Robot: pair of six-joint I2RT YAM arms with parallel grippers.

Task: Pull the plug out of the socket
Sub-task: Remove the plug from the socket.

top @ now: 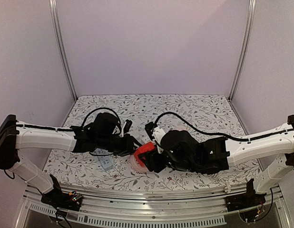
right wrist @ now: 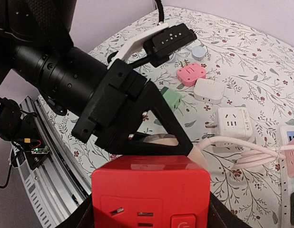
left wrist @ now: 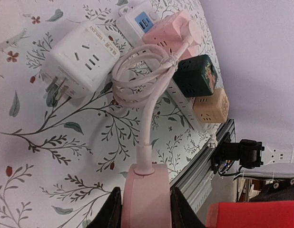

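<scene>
A round pink socket with a pale coiled cable sits between my left gripper's black fingers, which are shut on its sides. My right gripper is shut on a red socket cube, its outlet face and power button towards that camera. In the top view the left gripper and right gripper meet over the table's front middle, with the red cube between them. The red cube's pin end is hidden, so I cannot tell whether it sits in the pink socket.
The cable leads to a pink cube on a white power strip that also carries dark green and tan cubes. A white cube adapter lies nearby. Pink, white and mint adapters lie farther back. The table's front rail is close.
</scene>
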